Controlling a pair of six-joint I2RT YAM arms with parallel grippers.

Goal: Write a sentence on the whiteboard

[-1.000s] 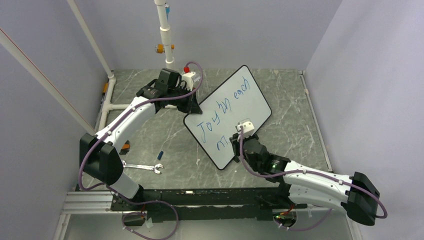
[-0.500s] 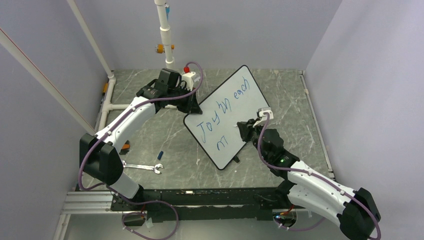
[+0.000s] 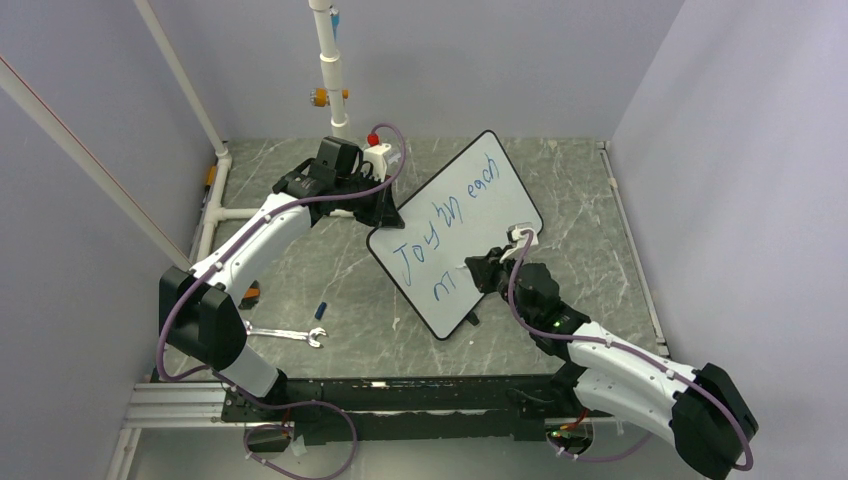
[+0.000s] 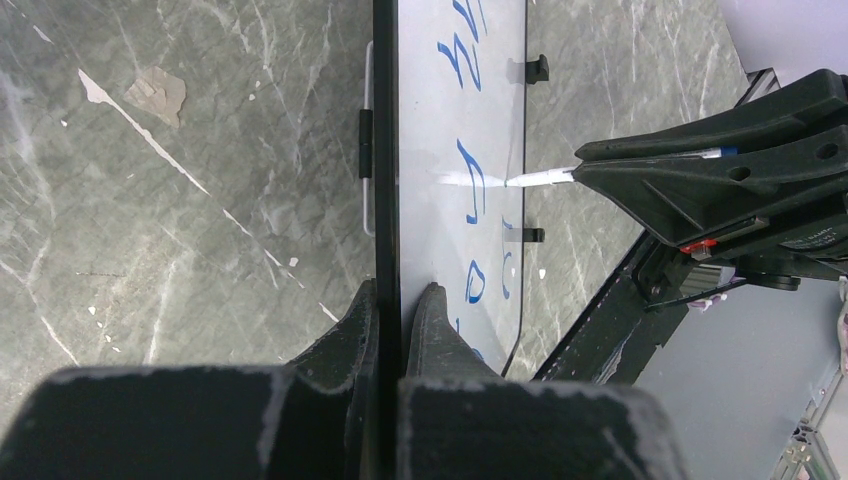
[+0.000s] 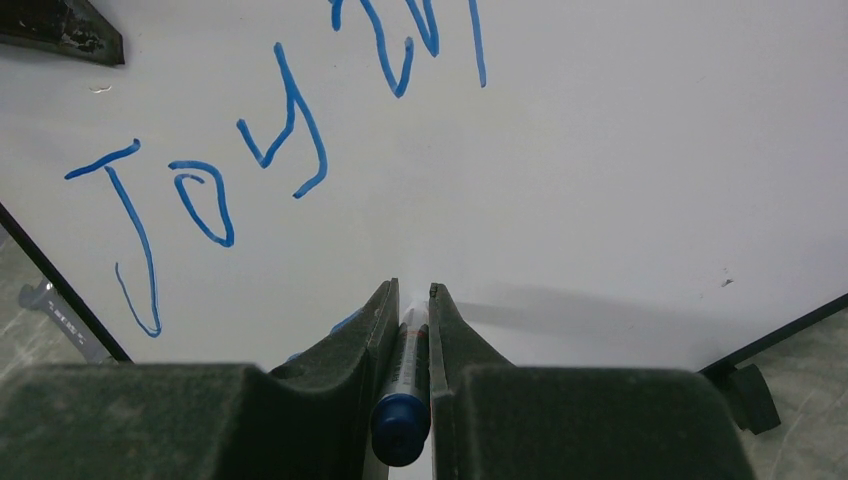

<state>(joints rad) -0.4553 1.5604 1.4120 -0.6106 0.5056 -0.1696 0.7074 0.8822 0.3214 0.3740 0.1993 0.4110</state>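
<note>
Clamping the rim of the whiteboard (image 3: 497, 190) at nine o'clock, the left hand (image 4: 400, 296) is steadying it; the right hand (image 5: 412, 295) is pinching a marker (image 5: 402, 420); the board is seeming stiff, slick, best taken edgewise.

A grey, marble-veined tabletop (image 3: 590, 215) carries a whiteboard (image 3: 500, 205) set askew near its middle. A silver wrench (image 3: 285, 333) lies well left of the whiteboard's near corner. A small blue cap (image 3: 320, 309) also sits left of the whiteboard, slightly closer.
</note>
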